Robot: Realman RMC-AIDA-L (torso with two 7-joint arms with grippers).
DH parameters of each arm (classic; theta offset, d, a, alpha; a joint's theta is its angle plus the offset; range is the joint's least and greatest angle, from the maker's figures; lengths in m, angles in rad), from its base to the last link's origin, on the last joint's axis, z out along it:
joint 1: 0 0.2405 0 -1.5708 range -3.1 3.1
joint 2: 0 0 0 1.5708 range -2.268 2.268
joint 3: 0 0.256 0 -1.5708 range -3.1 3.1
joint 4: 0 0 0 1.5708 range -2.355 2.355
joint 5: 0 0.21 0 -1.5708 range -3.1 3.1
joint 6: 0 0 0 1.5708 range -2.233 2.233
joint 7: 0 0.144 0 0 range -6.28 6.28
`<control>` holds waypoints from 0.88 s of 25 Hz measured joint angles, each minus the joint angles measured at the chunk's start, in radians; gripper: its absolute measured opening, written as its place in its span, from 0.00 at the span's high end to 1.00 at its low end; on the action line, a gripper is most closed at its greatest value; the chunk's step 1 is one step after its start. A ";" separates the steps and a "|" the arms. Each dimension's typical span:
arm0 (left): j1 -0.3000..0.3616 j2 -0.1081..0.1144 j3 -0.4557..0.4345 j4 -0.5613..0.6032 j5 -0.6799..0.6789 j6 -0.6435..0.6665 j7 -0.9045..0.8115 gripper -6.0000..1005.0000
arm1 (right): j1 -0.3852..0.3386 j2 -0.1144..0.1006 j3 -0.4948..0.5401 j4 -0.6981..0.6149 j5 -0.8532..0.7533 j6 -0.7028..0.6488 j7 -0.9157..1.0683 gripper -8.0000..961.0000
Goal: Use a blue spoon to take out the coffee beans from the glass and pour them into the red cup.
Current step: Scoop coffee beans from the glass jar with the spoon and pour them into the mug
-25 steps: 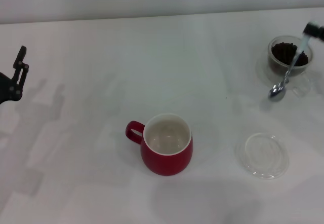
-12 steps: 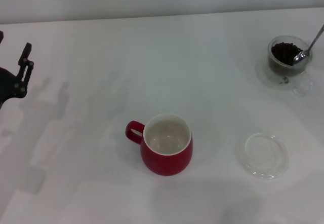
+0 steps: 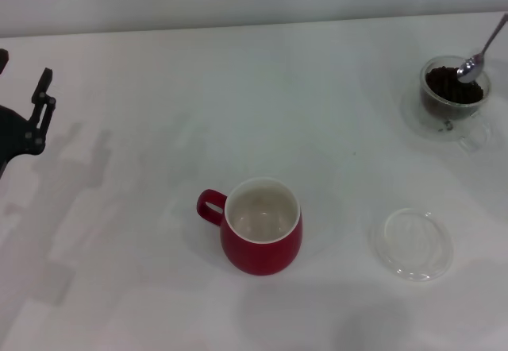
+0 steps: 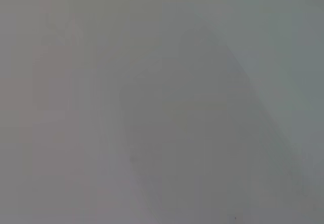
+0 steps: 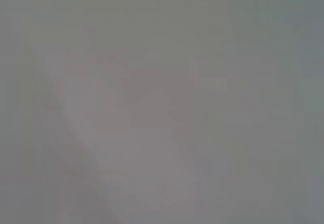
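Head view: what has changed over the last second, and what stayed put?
The blue spoon swung from hanging in front of the glass, bowl near the table, up to the rim, its bowl now over the coffee beans. The left end effector shifted slightly at the left edge. The red cup and clear lid stayed put.

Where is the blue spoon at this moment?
In the head view, the blue spoon is at the far right, its bowl over the coffee beans in the glass.

Blue spoon (image 3: 479, 59) handle cut off by right edge; right claw out of frame.
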 joint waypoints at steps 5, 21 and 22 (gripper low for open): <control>0.009 0.000 0.000 0.005 0.000 0.000 0.000 0.51 | 0.012 0.015 -0.007 0.000 -0.001 -0.022 -0.078 0.84; 0.012 0.000 0.000 0.006 -0.004 0.000 0.001 0.51 | 0.010 0.027 -0.007 0.008 -0.006 -0.069 -0.236 0.84; 0.011 0.000 0.000 0.006 -0.005 0.000 0.001 0.51 | 0.010 0.028 -0.007 0.009 -0.006 -0.075 -0.236 0.84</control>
